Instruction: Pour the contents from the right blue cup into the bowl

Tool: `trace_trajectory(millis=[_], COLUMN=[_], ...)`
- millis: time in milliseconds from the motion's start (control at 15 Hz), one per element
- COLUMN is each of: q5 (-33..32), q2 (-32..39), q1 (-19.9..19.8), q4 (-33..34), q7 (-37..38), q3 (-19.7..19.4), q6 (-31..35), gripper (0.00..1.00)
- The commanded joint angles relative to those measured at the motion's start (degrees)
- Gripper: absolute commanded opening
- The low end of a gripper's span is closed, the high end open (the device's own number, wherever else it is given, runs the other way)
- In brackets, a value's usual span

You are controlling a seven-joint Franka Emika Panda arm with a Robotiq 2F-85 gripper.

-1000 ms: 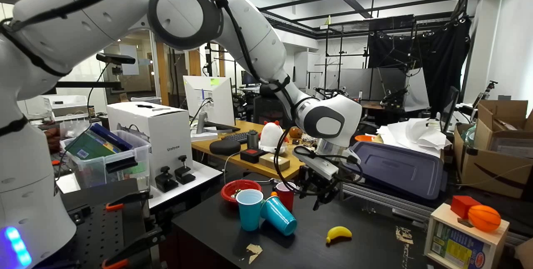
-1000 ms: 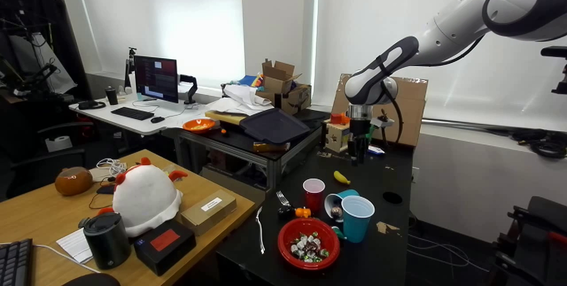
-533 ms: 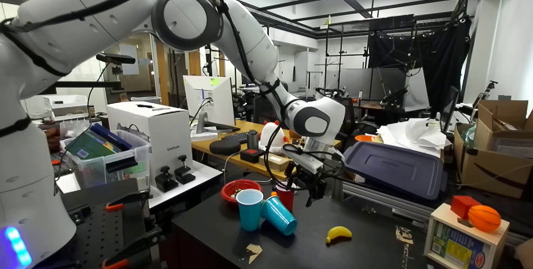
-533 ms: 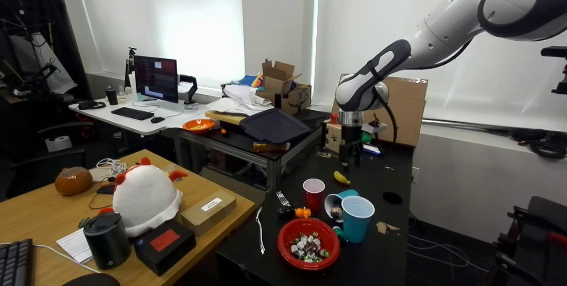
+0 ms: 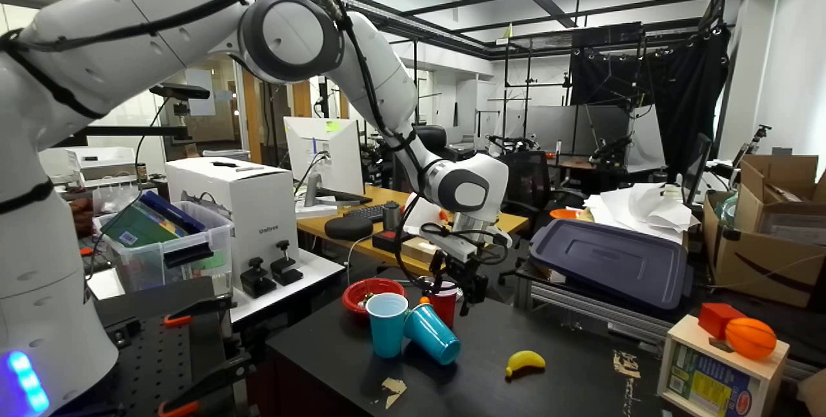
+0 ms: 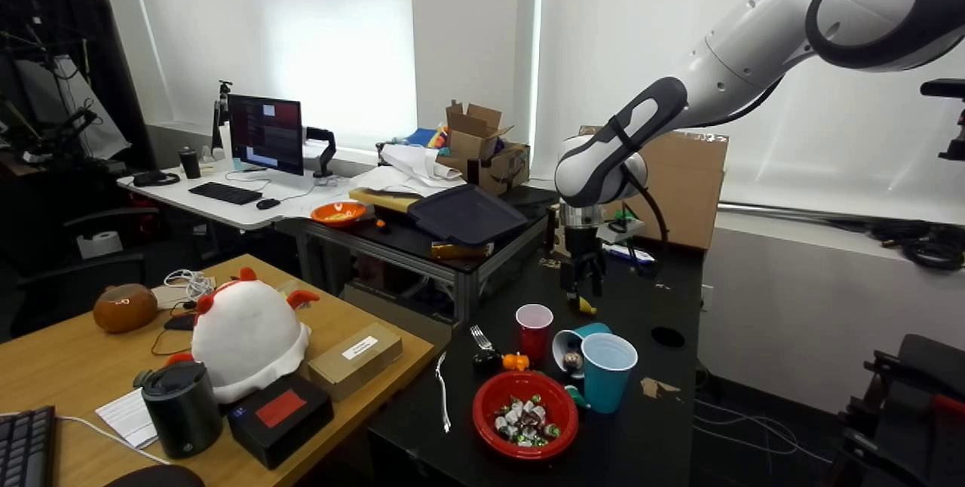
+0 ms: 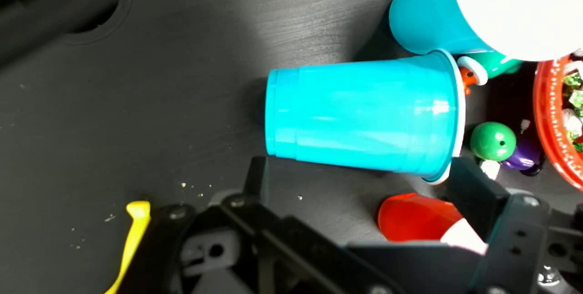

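1. Gripper (image 7: 363,176) hangs above the black table (image 7: 173,121) with its fingers (image 7: 476,194) spread wide — nothing is between them.
2. Lying blue cup (image 7: 364,119), judged to be the right one of the task, rests on its side, lower than the fingers and apart from them; in the wrist view it appears just beyond the line which joins the two fingertips.
3. Its long axis runs nearly parallel to this line: base toward one fingertip, mouth toward the other and toward the red bowl (image 7: 545,121).
4. For this reason, a grip across the body would probably require a considerable turn before the descent.
5. Near the rim stands the upright blue cup (image 6: 608,375) — whether both cups touch cannot be told — so a finger may knock it.
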Motion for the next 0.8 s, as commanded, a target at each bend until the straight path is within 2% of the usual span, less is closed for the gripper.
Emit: trace_trajectory(millis=[0,400,733], q5=[-1.6,-3.6,-4.2], q2=[0.2,2.9,3.3], q1=[2.7,6.9,8.5], q4=[-1.7,-2.0,-1.6], q7=[5.0,12.1,16.2], q3=[-1.5,-3.7,-5.1], q6=[3.9,8.3,8.1], gripper=[1.0,1.0,1.0])
